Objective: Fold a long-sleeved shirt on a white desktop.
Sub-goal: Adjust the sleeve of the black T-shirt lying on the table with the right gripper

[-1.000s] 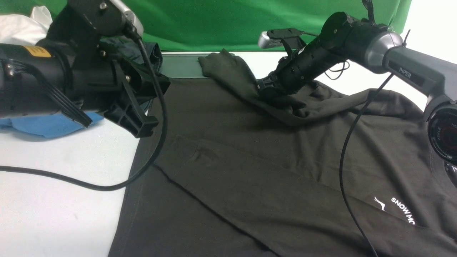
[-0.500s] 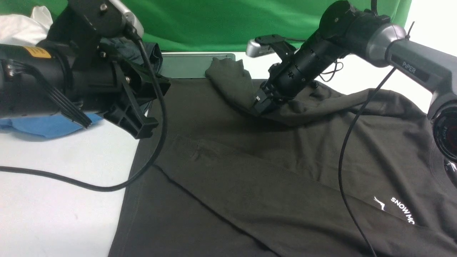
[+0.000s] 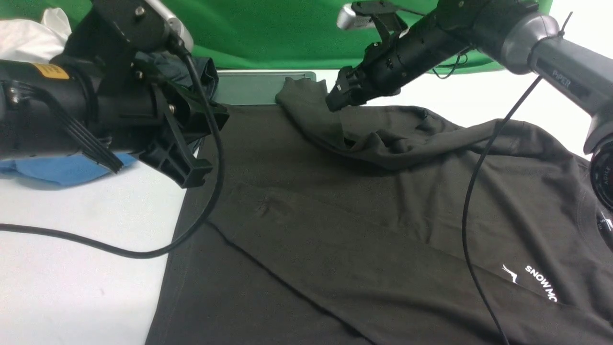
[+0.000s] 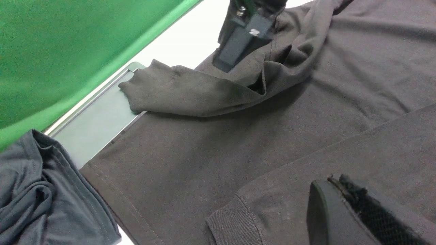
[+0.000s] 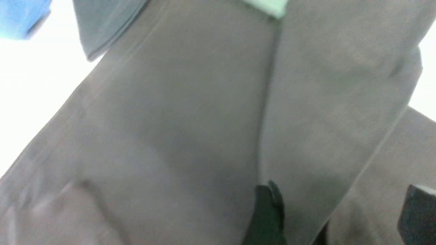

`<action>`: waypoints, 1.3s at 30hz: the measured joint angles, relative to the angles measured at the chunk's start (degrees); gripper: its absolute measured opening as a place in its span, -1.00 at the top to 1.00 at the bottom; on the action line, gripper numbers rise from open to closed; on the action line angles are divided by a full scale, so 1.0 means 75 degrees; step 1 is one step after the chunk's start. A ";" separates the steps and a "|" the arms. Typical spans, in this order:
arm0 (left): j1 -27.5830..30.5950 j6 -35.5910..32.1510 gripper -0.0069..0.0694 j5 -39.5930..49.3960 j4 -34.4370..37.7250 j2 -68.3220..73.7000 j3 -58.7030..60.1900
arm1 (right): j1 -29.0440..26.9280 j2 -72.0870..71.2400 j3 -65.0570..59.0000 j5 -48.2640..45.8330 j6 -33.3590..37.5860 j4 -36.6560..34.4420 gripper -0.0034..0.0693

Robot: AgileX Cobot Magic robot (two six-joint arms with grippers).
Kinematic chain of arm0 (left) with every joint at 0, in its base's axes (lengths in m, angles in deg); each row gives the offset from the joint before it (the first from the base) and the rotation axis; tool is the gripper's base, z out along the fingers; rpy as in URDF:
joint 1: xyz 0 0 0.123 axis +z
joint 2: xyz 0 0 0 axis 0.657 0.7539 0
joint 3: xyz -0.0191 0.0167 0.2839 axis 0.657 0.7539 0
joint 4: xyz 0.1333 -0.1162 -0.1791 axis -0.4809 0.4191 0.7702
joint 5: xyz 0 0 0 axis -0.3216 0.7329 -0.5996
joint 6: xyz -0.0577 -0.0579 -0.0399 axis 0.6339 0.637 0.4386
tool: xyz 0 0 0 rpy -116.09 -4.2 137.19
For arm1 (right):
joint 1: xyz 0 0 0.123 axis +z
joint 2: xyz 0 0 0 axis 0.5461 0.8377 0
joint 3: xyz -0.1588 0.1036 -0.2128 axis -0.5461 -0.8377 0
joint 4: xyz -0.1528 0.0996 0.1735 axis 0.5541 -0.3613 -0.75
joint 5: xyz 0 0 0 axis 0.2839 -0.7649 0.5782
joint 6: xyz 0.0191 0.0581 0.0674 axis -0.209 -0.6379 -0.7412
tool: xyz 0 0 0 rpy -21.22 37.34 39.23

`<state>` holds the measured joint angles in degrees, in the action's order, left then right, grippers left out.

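Observation:
The long-sleeved shirt (image 3: pixel 364 225) lies spread, dark brown, on the white desktop (image 3: pixel 72 268), its white logo (image 3: pixel 536 280) at the near right. The near sleeve (image 3: pixel 335 239) lies diagonally across the body. The far sleeve (image 3: pixel 325 124) is draped over the body too, its cuff (image 4: pixel 146 81) on the hatch edge. My right gripper (image 3: pixel 335 98) hangs open just above that sleeve, empty; its fingers (image 5: pixel 267 211) stand wide apart over the cloth. My left gripper (image 3: pixel 215 115) hovers shut and empty above the shirt's left edge; its closed tip (image 4: pixel 335 190) shows over the near sleeve.
A silver-framed grey cable hatch (image 3: pixel 249 86) sits behind the shirt. A black-grey garment (image 4: pixel 41 190) lies beside it, a blue garment (image 3: pixel 57 167) and white cloth (image 3: pixel 24 33) at the left. Black cables (image 3: pixel 96 244) trail over desk and shirt. Green backdrop behind.
My right gripper has risen off the far sleeve and drawn up and slightly left; the sleeve stays lying on the body. The left arm has not moved.

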<state>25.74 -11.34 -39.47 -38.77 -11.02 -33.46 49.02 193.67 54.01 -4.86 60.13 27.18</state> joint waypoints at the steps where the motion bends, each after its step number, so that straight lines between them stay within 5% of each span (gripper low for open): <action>1: 0.0000 0.0000 0.76 0.0000 0.0000 0.0000 0.0000 | 0.0000 0.0021 0.0000 0.0028 -0.0011 0.0007 -0.51; 20: 0.0000 0.0000 0.76 0.0000 0.0000 0.0000 0.0000 | 0.0000 0.0879 0.0000 0.0999 -0.0415 -0.1180 -0.10; 39: 0.0000 0.0000 0.76 -0.0065 0.0006 0.0000 0.0000 | 0.0070 0.1102 0.0010 0.1433 -0.1366 -0.0975 -0.24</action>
<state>25.74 -11.34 -39.96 -38.72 -11.02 -33.46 49.54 201.93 54.09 5.89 49.89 19.87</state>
